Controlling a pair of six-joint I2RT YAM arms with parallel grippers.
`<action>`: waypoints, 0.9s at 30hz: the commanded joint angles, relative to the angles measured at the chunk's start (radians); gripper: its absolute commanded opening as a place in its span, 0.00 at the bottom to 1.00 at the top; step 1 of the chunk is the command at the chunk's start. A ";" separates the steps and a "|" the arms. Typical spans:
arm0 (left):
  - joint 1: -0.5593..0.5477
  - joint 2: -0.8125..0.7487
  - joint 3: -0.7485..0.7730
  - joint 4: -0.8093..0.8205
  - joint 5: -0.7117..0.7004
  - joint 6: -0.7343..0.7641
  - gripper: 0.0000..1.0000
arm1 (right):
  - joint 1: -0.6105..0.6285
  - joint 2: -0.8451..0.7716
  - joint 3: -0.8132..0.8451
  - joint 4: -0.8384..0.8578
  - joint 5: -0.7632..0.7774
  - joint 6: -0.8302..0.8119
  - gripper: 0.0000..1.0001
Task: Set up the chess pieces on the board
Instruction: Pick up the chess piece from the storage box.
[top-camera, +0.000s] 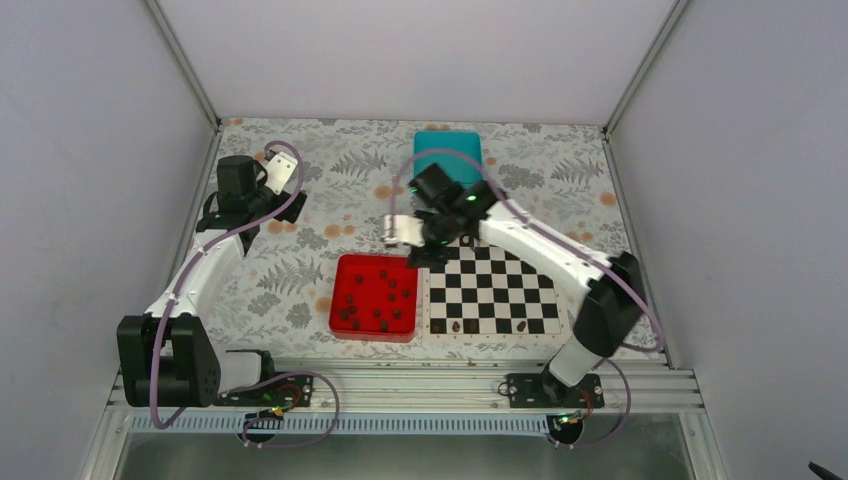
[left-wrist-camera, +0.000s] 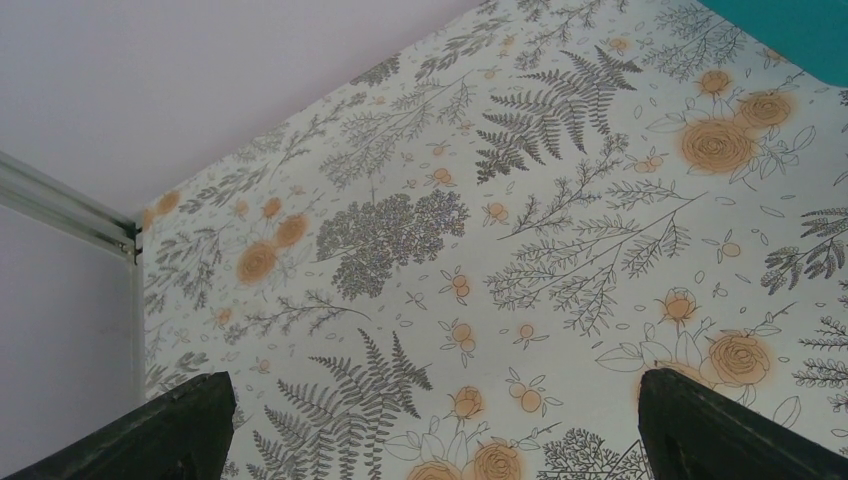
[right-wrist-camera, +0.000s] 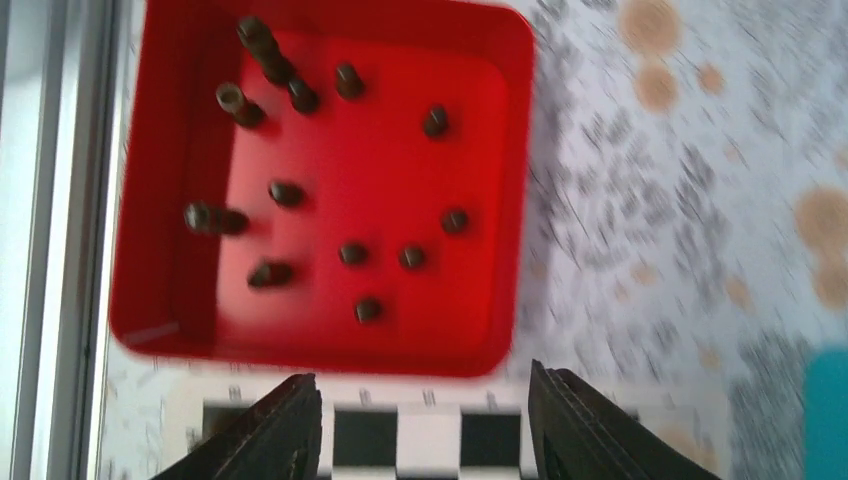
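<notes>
**Desk:** Where are the chess pieces (right-wrist-camera: 352, 253)?

**Me:** Most are in the red tray (right-wrist-camera: 492, 300), at nine o'clock of the board (top-camera: 490, 285). I count about a dozen, some tipped over, though that wrist view is smeared. A few stand on the board's six o'clock row, too small to name.

**Desk:** Right gripper (right-wrist-camera: 422, 376)?

**Me:** It's above the board's eleven o'clock corner, jaws partly apart, nothing between them. From overhead my arm hides that corner.

**Desk:** Left gripper (left-wrist-camera: 432, 378)?

**Me:** It's spread wide and empty. Its fingers (left-wrist-camera: 180, 430) are cut off by the frame.
</notes>
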 joint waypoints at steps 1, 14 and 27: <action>0.004 -0.011 0.009 0.011 0.003 0.005 1.00 | 0.126 0.154 0.106 0.061 0.021 0.104 0.55; 0.005 -0.033 -0.001 0.013 0.004 0.004 1.00 | 0.355 0.446 0.269 0.158 -0.013 0.106 0.53; 0.005 -0.037 -0.009 0.024 0.019 0.006 1.00 | 0.400 0.530 0.296 0.133 -0.027 0.103 0.44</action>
